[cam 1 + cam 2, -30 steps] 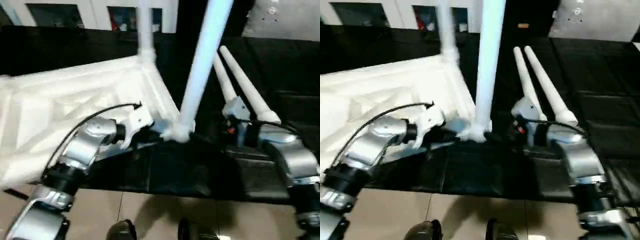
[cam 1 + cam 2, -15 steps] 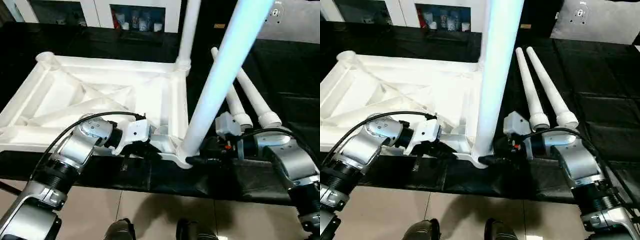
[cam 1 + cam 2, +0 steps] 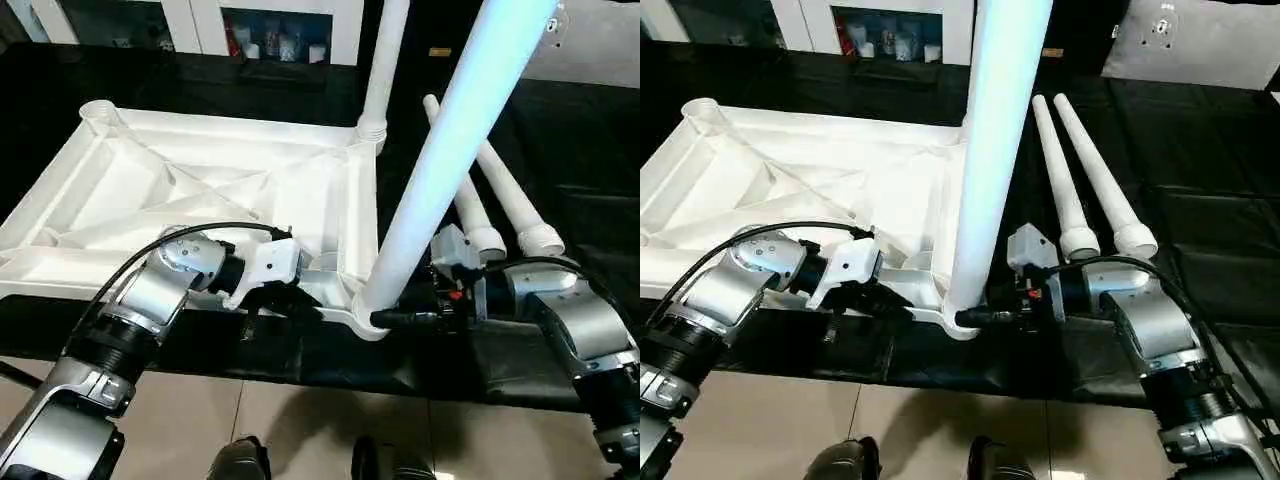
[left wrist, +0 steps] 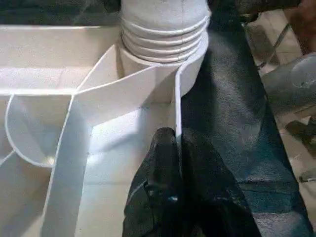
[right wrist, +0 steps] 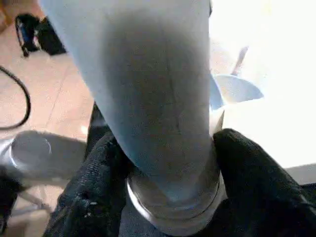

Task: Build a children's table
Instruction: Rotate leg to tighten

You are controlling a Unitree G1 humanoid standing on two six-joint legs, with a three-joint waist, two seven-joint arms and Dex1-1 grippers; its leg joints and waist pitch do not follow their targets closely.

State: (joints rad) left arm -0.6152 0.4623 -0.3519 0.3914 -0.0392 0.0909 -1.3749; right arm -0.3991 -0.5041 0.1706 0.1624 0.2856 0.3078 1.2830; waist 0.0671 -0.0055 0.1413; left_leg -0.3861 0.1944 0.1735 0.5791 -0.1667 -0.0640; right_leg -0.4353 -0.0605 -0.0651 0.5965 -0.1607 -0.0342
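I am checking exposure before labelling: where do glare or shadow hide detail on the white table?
Right wrist view: glare washes out the table top beside the leg, whose near face is in shadow. Left wrist view: a bright patch on the table top beside the left hand. Eye views: even light.

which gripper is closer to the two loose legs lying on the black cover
Right. The right gripper sits around the base of the near-corner leg, just in front of the loose legs. The left gripper pinches the tabletop's near rim, beyond that leg.
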